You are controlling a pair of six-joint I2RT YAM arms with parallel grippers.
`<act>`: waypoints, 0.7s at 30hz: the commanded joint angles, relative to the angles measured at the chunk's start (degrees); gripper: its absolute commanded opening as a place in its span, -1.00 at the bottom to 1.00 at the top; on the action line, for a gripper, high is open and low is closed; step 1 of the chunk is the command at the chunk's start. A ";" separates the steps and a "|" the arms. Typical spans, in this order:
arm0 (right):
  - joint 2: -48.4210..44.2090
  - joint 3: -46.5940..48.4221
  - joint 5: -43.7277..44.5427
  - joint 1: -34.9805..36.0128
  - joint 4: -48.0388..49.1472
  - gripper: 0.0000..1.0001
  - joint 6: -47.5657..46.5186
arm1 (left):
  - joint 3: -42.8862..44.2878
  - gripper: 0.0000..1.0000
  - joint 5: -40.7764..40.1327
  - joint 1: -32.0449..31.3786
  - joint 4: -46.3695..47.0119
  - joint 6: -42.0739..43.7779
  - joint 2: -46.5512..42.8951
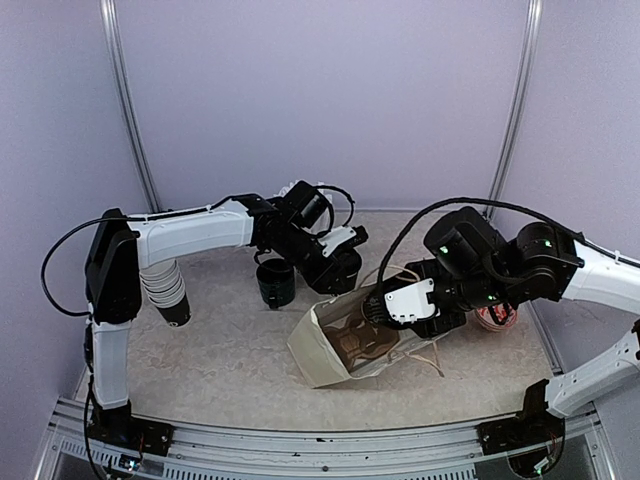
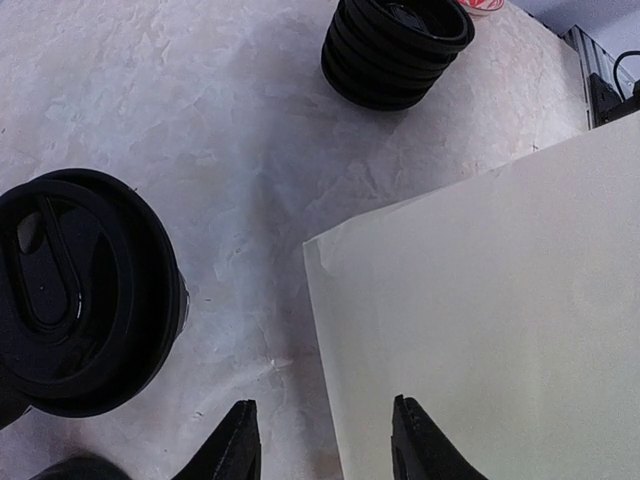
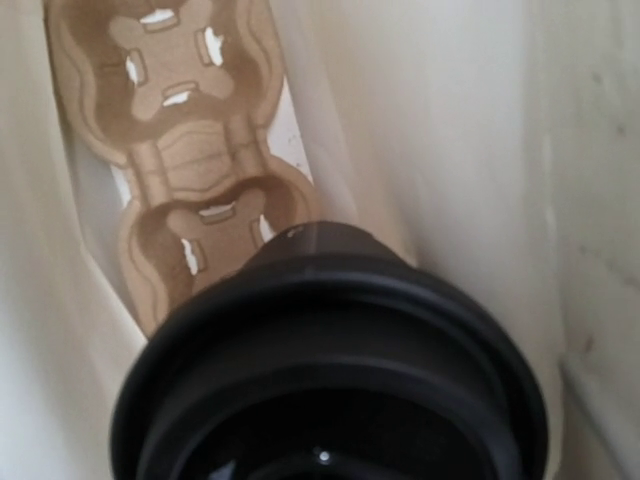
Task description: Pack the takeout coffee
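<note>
A black lidded takeout cup (image 1: 275,282) stands on the table left of the bag; it also shows in the left wrist view (image 2: 75,290). A cream paper bag (image 1: 325,355) lies open with a brown cardboard cup carrier (image 3: 190,150) inside. My left gripper (image 2: 325,440) is open and empty, and its fingers straddle the bag's upper edge (image 2: 490,320); from above it (image 1: 340,268) hangs over the bag's far side. My right gripper (image 1: 380,312) is at the bag mouth. It holds a second lidded takeout cup (image 3: 330,370) above the carrier. That cup hides its fingers.
A stack of black lids (image 2: 395,50) sits on the table beyond the bag. A red-and-white item (image 1: 495,318) lies at the right behind my right arm. The right arm's cable loops over the bag. Purple walls enclose the table.
</note>
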 commanded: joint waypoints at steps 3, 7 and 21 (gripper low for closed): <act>-1.37 1.51 1.07 0.47 -1.02 0.10 1.13 | 2.41 -0.11 -1.28 0.66 -0.47 0.22 -0.10; -1.81 1.17 0.17 0.47 -0.89 0.11 1.53 | 2.10 -0.11 -3.63 3.15 0.34 -0.10 -6.01; -1.07 2.51 -1.22 0.39 -1.00 0.12 2.26 | -13.99 -0.03 11.06 -1.67 11.44 5.93 -34.82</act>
